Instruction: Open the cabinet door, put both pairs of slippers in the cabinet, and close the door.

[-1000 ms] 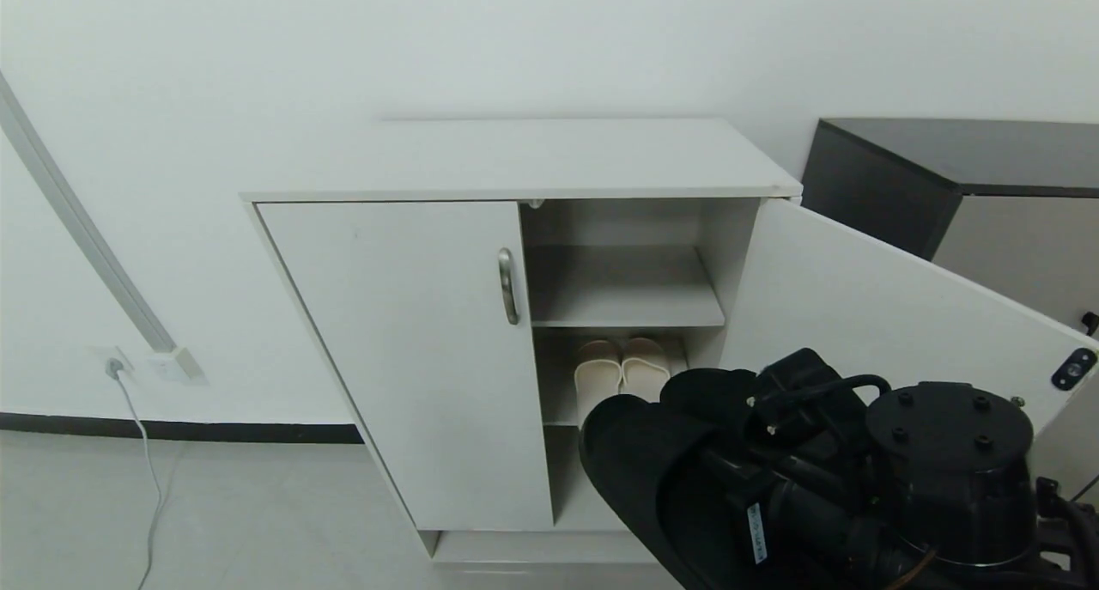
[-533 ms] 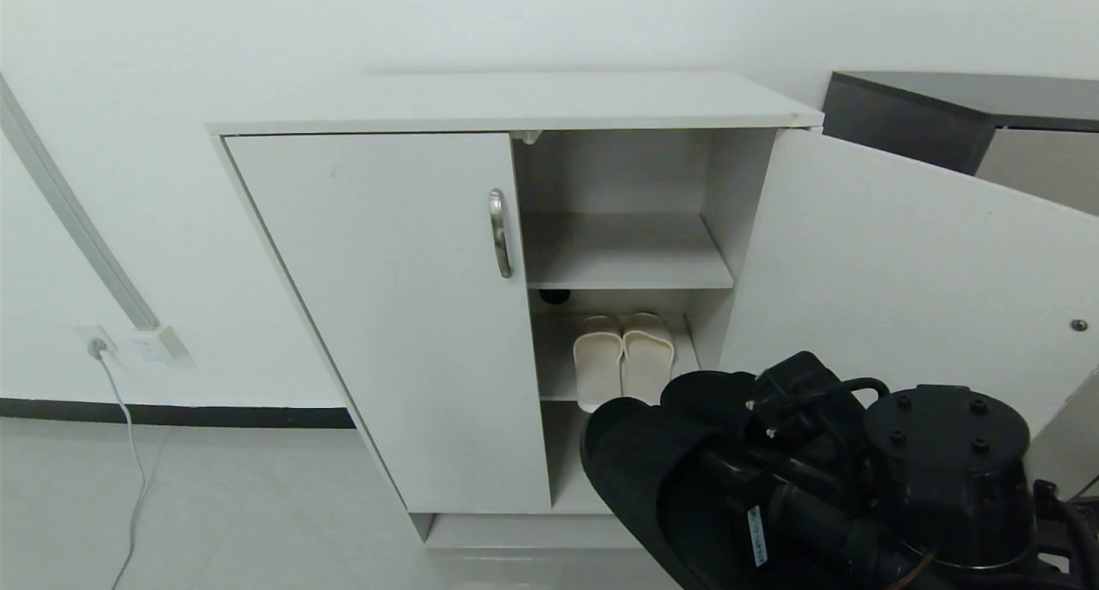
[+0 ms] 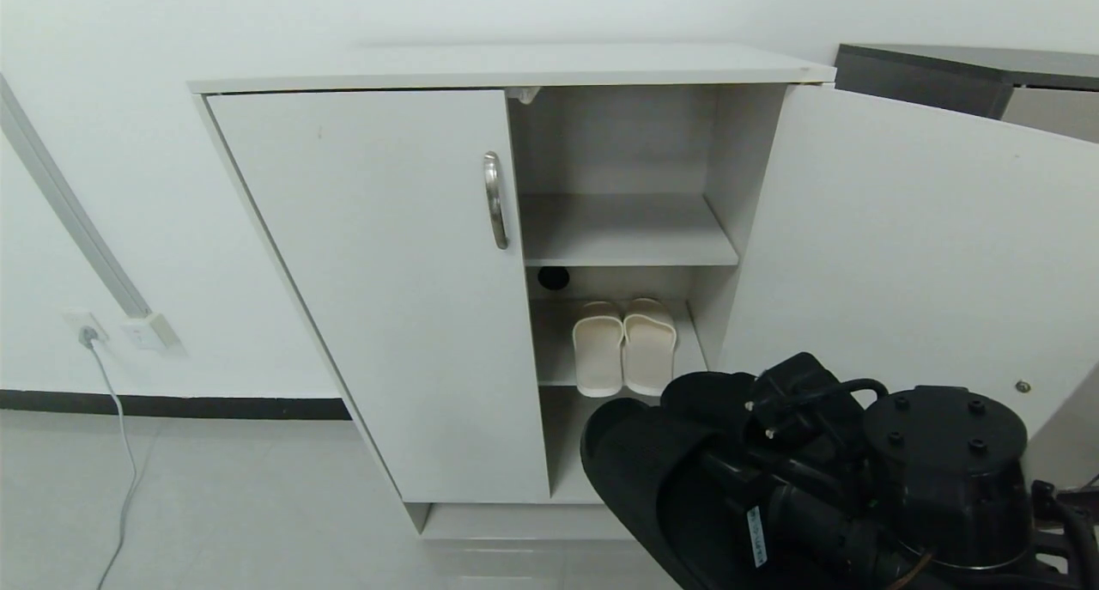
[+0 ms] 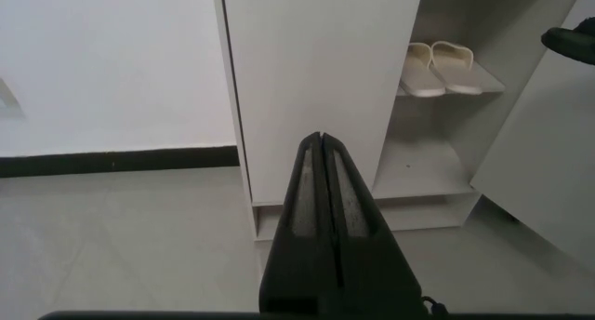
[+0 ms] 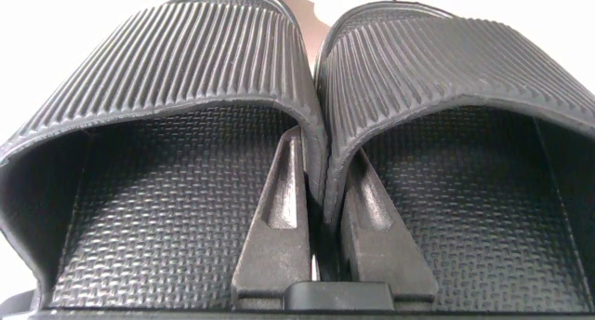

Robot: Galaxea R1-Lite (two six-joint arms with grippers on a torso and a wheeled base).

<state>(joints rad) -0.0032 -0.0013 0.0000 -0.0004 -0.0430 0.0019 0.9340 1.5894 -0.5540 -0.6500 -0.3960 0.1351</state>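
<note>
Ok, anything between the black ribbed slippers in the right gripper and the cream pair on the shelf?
Nothing: in the head view, only open air and bare white shelf separate the black ribbed slippers from the cream slide slippers.

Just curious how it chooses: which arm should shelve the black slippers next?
Right. The right gripper pinches the pair of black ribbed rubber slippers before the open white wooden cabinet; the left gripper is shut and empty.

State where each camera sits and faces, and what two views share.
Head view: on the head, facing down at the cabinet; right arm shows.
Left wrist view: on that wrist, facing cabinet base; left end effector shows.
Right wrist view: on that wrist, facing black slippers clamped by right end effector.
Shared: white slippers, head and left wrist.
</note>
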